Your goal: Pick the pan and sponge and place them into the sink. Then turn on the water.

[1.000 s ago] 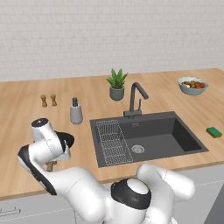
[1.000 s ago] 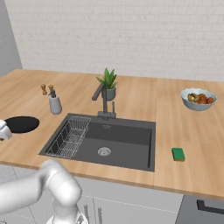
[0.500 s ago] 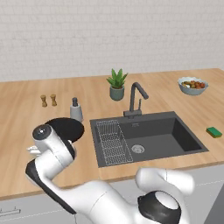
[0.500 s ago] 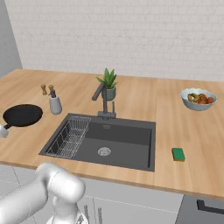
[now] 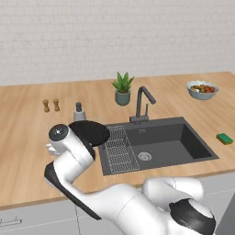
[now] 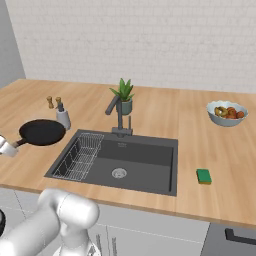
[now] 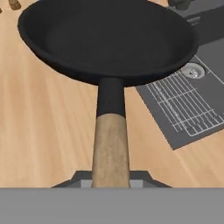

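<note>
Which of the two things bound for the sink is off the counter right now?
The pan: the gripper holds its wooden handle, carrying it toward the sink. The green sponge lies on the counter right of the basin.

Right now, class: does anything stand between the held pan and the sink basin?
The pan hangs beside the sink's left rim. Only the wire rack lies in the near end of the basin; nothing visible blocks the way over the rim.

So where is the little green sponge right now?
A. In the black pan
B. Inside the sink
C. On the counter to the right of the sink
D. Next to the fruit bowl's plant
C. The sponge lies flat on the wooden counter just past the right edge of the sink, far from the pan.
</note>
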